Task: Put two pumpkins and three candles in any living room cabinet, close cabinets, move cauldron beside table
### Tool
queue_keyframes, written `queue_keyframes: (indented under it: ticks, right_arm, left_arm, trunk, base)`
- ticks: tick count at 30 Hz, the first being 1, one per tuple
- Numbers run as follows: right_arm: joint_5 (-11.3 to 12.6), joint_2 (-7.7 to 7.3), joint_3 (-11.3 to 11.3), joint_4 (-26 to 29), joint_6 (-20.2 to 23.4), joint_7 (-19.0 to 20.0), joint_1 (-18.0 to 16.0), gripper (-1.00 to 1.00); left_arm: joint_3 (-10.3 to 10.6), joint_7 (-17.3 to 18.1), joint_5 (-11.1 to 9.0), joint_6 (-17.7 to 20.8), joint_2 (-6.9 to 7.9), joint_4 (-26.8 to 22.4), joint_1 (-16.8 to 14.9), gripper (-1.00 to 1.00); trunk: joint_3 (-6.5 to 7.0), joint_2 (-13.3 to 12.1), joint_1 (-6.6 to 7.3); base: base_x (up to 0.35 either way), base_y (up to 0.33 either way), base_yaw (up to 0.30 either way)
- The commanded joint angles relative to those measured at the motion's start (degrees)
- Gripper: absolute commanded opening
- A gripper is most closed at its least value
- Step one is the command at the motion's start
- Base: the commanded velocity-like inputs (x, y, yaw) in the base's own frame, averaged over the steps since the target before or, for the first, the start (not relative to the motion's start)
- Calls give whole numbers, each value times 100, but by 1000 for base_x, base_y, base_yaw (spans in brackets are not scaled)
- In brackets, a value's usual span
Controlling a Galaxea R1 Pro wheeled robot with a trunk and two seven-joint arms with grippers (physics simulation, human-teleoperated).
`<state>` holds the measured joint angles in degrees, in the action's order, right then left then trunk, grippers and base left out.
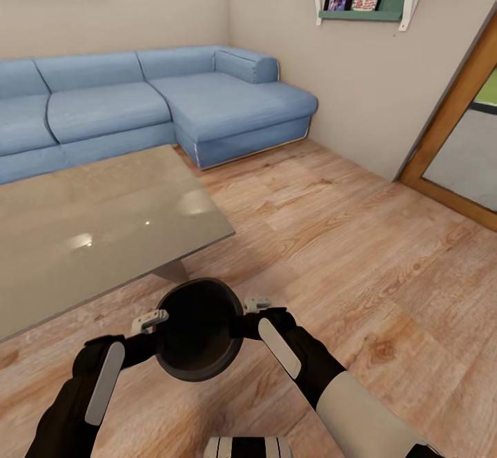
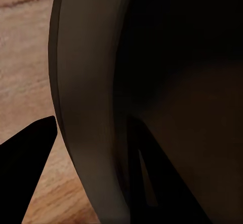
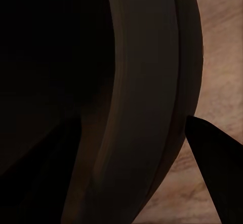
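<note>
Head view has the left gripper [image 1: 160, 339] and right gripper [image 1: 243, 322] clamped on opposite sides of the cauldron's [image 1: 199, 330] rim, each with one finger inside and one outside. Left wrist view shows a dark finger [image 2: 23, 171] outside the rim. The cauldron sits over the wooden floor [image 1: 359, 258], just off the near right corner of the glass counter [image 1: 83, 230], with the blue sofa [image 1: 138, 99] beyond.
</note>
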<state>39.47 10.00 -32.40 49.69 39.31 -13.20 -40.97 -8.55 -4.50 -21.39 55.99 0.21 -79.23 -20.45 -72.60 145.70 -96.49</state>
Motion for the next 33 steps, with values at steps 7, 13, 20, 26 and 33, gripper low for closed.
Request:
queue_keyframes:
  ticks: [7,13,20,26,33]
  right_arm:
    - [157,0,-24,-4,24,-60,-7,-100]
    - [157,0,-24,-4,24,-60,-7,-100]
    - [157,0,-25,-4,24,-60,-7,-100]
    - [157,0,-28,-4,24,-60,-7,-100]
    - [157,0,-29,-4,24,-60,-7,-100]
  left_arm:
    - [-94,-59,-138,17,41,-172,-3,-100]
    - [-94,-59,-138,17,41,-172,-3,-100]
    - [-94,-59,-138,17,40,-180,-3,-100]
    - [-94,-59,-138,17,41,-181,-3,-100]
    - [-94,-59,-138,17,41,-181,-3,-100]
  trunk:
    - [-160,12,-16]
    - [-226,16,-24]
    - [-226,16,-24]
    - [-226,16,-24]
    - [-226,16,-24]
  base:
    - [0,0,0]
    - [0,0,0]
    - [0,0,0]
    - [63,0,0]
    - [94,0,0]
